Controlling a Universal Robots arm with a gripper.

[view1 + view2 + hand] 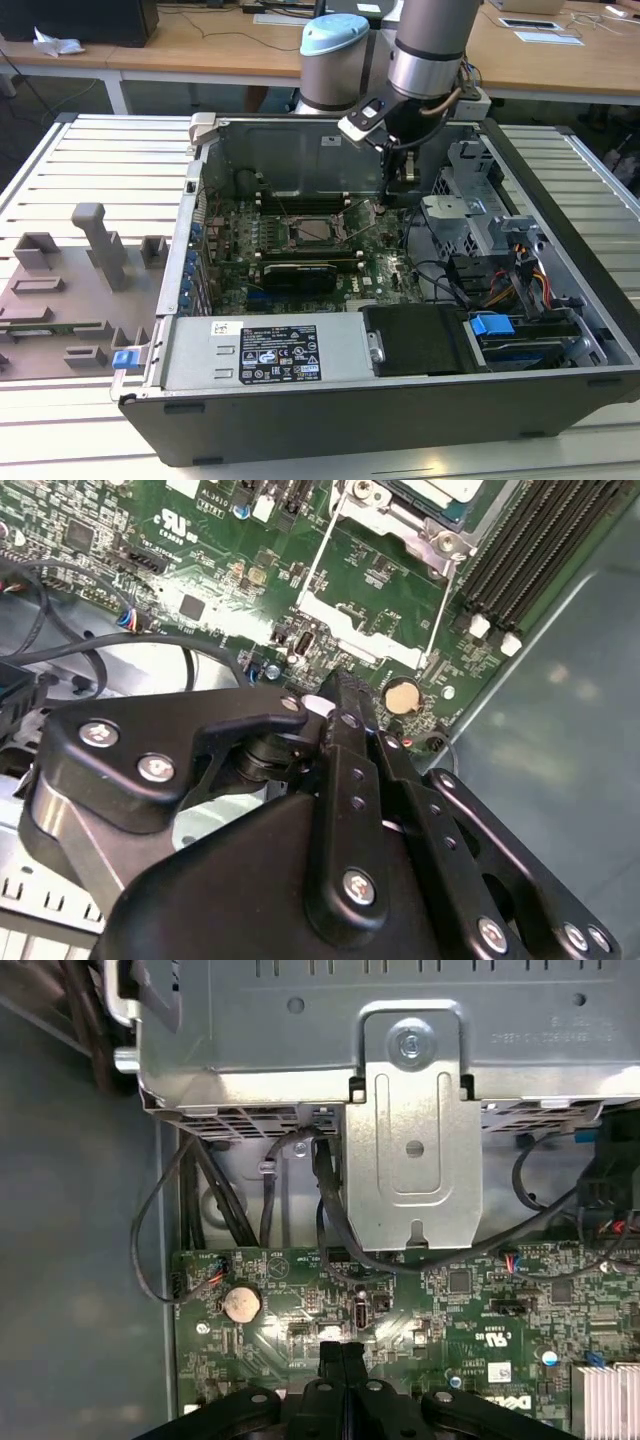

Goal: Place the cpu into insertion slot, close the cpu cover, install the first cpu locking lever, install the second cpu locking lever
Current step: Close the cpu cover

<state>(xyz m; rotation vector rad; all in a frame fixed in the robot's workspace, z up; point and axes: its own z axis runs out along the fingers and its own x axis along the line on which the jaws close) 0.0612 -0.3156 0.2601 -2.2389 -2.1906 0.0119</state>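
Note:
In the exterior view my gripper (390,200) hangs inside the open computer case, just to the right of the insertion slot (314,232) on the green board. Its black fingers (340,1360) are pressed together with nothing between them, tips just above the board near a coin battery (241,1303). In the second wrist view the shut gripper (345,692) sits a short way from the slot's silver frame, the cpu cover (400,525). The cover stands open, and a pale cpu face (440,488) shows in the socket beside it. Two thin wire levers (322,545) (441,605) run along the frame's sides, and they look raised.
Memory slots (530,550) flank the socket. A silver drive cage (410,1130) with black cables (200,1190) stands close beside the gripper. The power supply (270,355) fills the case's near side. A grey fixture tray (70,290) lies at the exterior view's left.

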